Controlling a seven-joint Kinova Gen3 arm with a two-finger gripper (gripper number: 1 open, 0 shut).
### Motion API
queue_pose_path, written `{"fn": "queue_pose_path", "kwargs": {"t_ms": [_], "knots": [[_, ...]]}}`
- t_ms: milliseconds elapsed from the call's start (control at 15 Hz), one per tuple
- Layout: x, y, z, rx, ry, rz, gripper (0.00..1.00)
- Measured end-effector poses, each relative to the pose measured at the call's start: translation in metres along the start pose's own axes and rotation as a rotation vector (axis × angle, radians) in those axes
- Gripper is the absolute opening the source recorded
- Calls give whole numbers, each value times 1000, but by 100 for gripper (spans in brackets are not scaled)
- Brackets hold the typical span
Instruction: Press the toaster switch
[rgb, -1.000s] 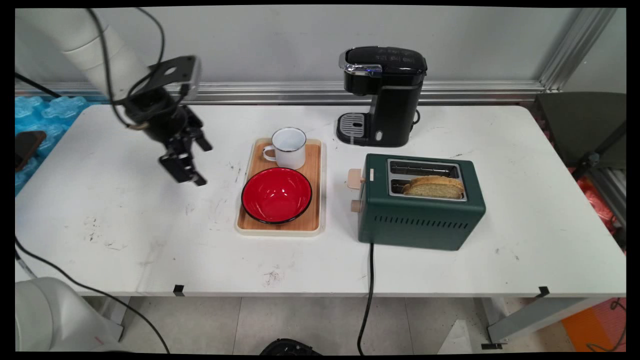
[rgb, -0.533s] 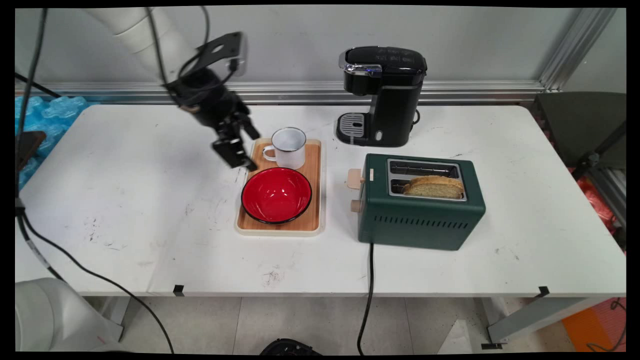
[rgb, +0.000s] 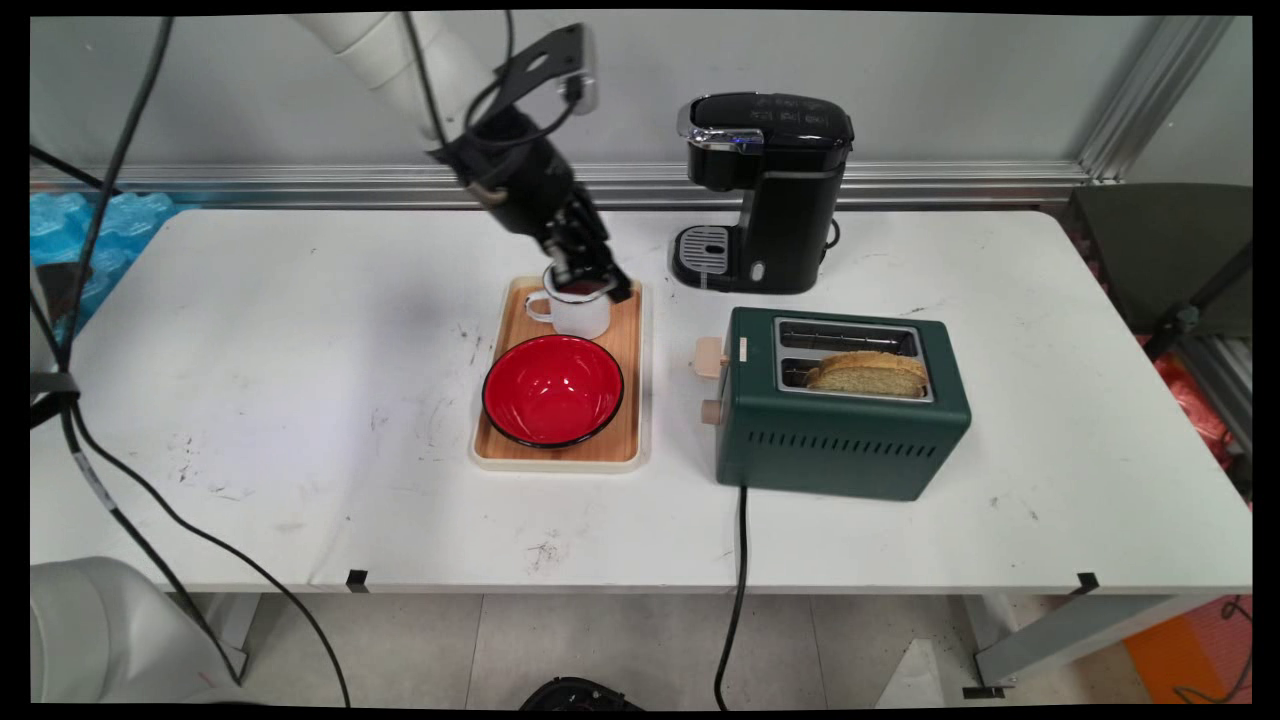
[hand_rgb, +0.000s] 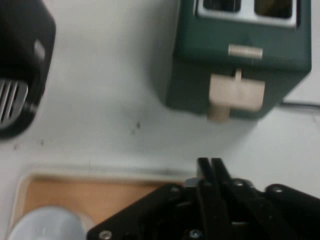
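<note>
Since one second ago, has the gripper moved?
Yes. The gripper went rightward and toward the wall, from left of the tray to above the white mug.

Pincer (rgb: 590, 283) moved right, over mug (rgb: 577, 308).

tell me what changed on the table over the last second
The tool swung from over the bare table left of the tray, across to the right and farther back, and now hangs over the white mug with its fingers together. It holds nothing. The mug, red bowl, tray, toaster with its bread and coffee maker stayed put.
</note>
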Motion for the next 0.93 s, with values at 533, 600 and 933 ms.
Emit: {"fn": "queue_pose_path", "kwargs": {"t_ms": [533,600,933], "knots": [[29,0,22,-3,68,-3,0],[32,1,25,-4,75,-4,0],[42,3,39,-6,100,-14,0]]}}
